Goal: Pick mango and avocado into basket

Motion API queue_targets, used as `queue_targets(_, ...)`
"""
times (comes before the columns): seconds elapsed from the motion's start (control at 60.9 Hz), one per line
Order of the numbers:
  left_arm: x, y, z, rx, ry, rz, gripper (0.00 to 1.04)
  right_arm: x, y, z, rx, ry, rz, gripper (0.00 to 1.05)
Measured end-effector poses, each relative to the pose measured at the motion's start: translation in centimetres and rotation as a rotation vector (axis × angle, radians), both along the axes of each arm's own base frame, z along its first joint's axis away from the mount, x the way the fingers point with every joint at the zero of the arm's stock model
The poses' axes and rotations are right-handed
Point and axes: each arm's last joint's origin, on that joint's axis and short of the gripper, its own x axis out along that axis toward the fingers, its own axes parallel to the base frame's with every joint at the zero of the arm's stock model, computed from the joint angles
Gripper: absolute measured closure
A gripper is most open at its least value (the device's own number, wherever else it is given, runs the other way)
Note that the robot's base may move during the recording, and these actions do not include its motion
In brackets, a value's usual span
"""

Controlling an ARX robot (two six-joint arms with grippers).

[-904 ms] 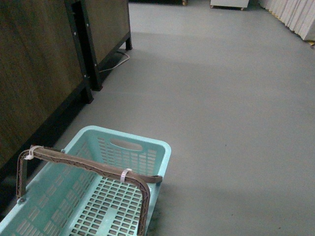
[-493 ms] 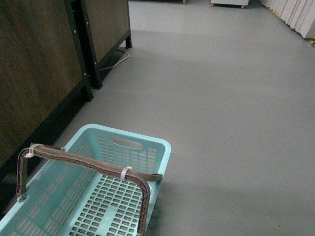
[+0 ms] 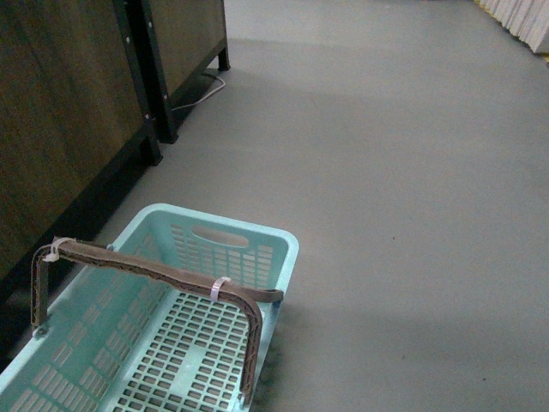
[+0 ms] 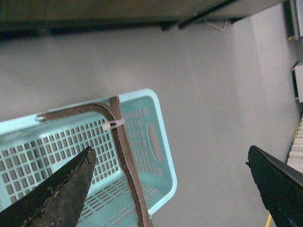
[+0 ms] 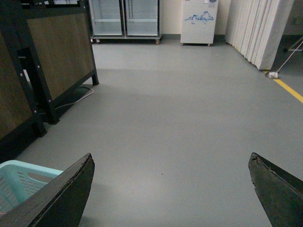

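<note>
Shifted higher in front view, one basket (image 3: 225, 222) sits; left hand (image 4: 169, 158) and right hand (image 5: 170, 163) spread wide.

Left gripper (image 4: 169, 156) and right gripper (image 5: 170, 160), jaws spread wide, perhaps fully.

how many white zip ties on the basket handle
2: a zip tie at the basket handle's left corner, another near its right bend; others may be hidden.

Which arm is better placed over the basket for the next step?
Left. The left gripper, open and empty, looks down on the basket. The right gripper, also open, faces the floor, with only the basket's corner showing. No fruit is in view.
</note>
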Motion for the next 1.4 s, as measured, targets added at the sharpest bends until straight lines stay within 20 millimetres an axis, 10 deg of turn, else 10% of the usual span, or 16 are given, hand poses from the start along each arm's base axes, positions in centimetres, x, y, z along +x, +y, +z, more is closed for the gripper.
queue_targets(0.378,6.8,-4.4,-5.1,-0.110,0.172,-0.215,0.07,0.0,0.0,0.0,0.000,0.000,0.000,0.08)
queue_targets(1.101,11.4,-7.0,-13.7,-0.216,0.313,-0.216,0.07,0.0,0.0,0.0,0.000,0.000,0.000,0.08)
queue_targets(1.397,13.3,-7.2,-15.6,-0.242,0.326,-0.203,0.51,0.0,0.0,0.0,0.000,0.000,0.000,0.08)
